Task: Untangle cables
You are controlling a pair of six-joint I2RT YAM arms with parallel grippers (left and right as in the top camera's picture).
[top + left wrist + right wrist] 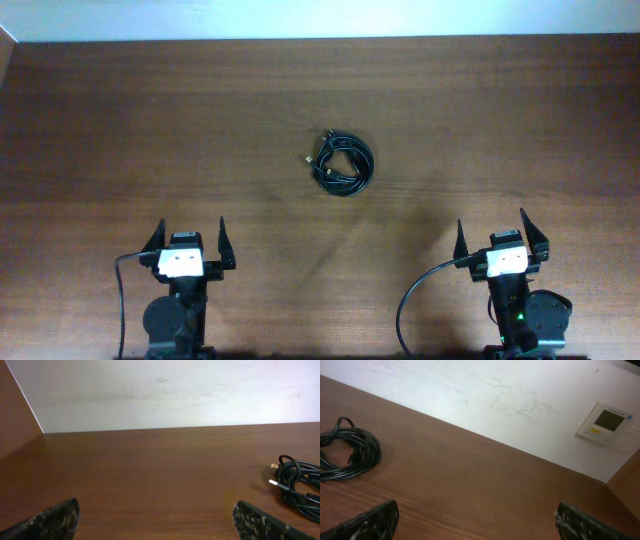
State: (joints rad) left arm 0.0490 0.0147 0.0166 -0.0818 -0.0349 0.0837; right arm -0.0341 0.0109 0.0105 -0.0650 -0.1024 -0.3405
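Observation:
The cables lie as one coiled bundle of thin black cords near the middle of the wooden table, with small plugs sticking out on its left side. The bundle also shows at the right edge of the left wrist view and at the left edge of the right wrist view. My left gripper is open and empty near the front left, well short of the bundle. My right gripper is open and empty near the front right. Both sets of fingers show wide apart in the wrist views.
The wooden table ends at a white wall at the back. A wall thermostat panel hangs at the right. A wooden side panel stands at the far left. Thick black arm cables loop beside each arm base.

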